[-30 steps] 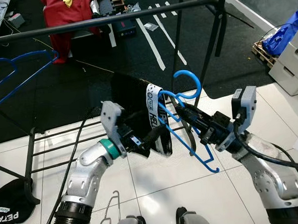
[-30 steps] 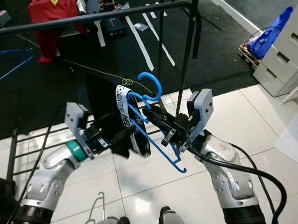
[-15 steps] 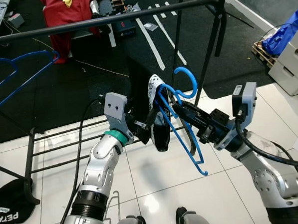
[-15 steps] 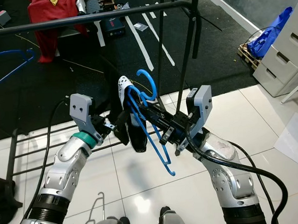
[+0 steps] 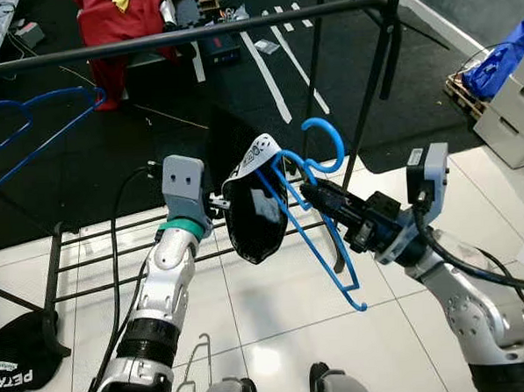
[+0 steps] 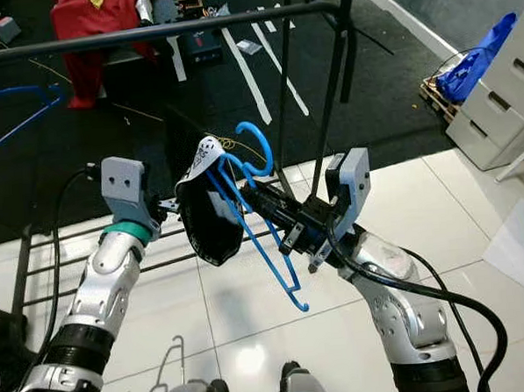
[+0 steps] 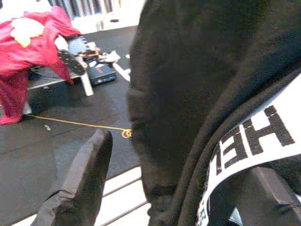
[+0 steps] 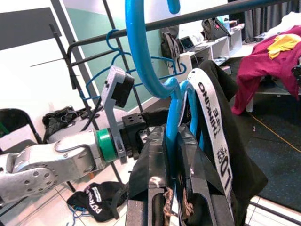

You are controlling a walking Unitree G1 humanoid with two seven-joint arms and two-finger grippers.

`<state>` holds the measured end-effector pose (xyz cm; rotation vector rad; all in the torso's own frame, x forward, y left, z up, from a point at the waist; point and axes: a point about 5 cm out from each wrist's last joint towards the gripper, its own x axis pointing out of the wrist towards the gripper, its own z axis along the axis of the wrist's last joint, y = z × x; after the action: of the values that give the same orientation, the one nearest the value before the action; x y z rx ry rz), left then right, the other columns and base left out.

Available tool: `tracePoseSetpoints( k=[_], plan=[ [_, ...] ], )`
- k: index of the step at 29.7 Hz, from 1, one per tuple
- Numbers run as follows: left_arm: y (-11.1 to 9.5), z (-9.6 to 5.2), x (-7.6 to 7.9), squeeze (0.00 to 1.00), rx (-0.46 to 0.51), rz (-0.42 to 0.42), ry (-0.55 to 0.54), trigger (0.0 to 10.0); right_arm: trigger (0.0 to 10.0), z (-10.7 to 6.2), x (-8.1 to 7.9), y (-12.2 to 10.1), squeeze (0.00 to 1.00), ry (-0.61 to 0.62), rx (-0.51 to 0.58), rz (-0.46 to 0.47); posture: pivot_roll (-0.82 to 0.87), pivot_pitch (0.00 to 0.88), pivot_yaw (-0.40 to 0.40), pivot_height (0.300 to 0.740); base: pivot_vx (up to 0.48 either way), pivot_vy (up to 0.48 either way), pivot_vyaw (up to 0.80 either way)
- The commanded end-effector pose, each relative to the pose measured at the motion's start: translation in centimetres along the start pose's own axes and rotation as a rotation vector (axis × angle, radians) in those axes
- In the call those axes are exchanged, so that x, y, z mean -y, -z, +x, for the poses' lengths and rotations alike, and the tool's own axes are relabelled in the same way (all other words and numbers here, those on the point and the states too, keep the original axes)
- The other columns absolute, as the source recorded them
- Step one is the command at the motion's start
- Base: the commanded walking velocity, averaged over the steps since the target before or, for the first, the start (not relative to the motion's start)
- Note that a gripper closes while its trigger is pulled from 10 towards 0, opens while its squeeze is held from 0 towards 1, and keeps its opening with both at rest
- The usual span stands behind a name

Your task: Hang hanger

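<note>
The right gripper pinches the blue hanger just under its hook, holding it tilted in the air below the black rail. A black garment with a white lettered band drapes over the hanger. Compared with 0.5 s ago, the left gripper has pulled back toward the robot's left, and its 2 fingers are spread beside the cloth, while the garment now hangs wider and rounder. Another blue hanger hangs far left.

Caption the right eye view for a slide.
Right tool holds a blue hanger draped with a black garment below the black rail.
</note>
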<state>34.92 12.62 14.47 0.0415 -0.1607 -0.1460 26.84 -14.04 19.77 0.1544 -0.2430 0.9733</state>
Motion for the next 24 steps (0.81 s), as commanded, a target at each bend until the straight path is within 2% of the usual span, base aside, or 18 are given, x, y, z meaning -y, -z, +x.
tracePoseSetpoints(
  k=[1,2,3,4,5,6,24],
  plan=[
    [0.6,-0.1,-0.6,1.00,-0.017,0.011,-0.035,2.0,10.0,0.1,-0.6,-0.2,0.00,-0.038,0.005,0.005,-0.04,0.092,0.094,0.740,0.000,0.000,0.00],
    [0.4,0.1,-0.8,0.62,-0.002,-0.002,-0.040,0.0,10.0,0.1,-0.7,-0.1,0.00,-0.042,-0.001,0.011,-0.04,0.093,0.095,0.740,0.000,0.000,0.00],
    [0.4,0.1,-0.8,0.62,-0.002,-0.002,-0.040,0.0,10.0,0.1,-0.7,-0.1,0.00,-0.042,-0.001,0.011,-0.04,0.093,0.095,0.740,0.000,0.000,0.00],
    [0.2,0.2,-0.9,0.34,0.014,-0.015,-0.041,0.0,10.0,0.0,-0.8,0.0,0.00,-0.045,-0.005,0.015,-0.04,0.094,0.096,0.740,0.000,0.000,0.00],
    [0.2,0.2,-0.9,0.34,0.014,-0.015,-0.041,0.0,10.0,0.0,-0.8,0.0,0.00,-0.045,-0.005,0.015,-0.04,0.094,0.096,0.740,0.000,0.000,0.00],
    [0.0,0.3,-0.9,0.00,0.030,-0.028,-0.041,0.0,10.0,0.0,-0.8,0.1,0.00,-0.046,-0.010,0.018,-0.04,0.095,0.097,0.740,0.000,0.000,0.00],
    [-0.7,0.6,0.1,0.00,0.114,-0.080,0.014,0.0,10.0,-0.2,-0.7,0.2,0.00,-0.033,-0.029,0.014,-0.03,0.096,0.098,0.740,0.000,0.000,0.00]
  ],
)
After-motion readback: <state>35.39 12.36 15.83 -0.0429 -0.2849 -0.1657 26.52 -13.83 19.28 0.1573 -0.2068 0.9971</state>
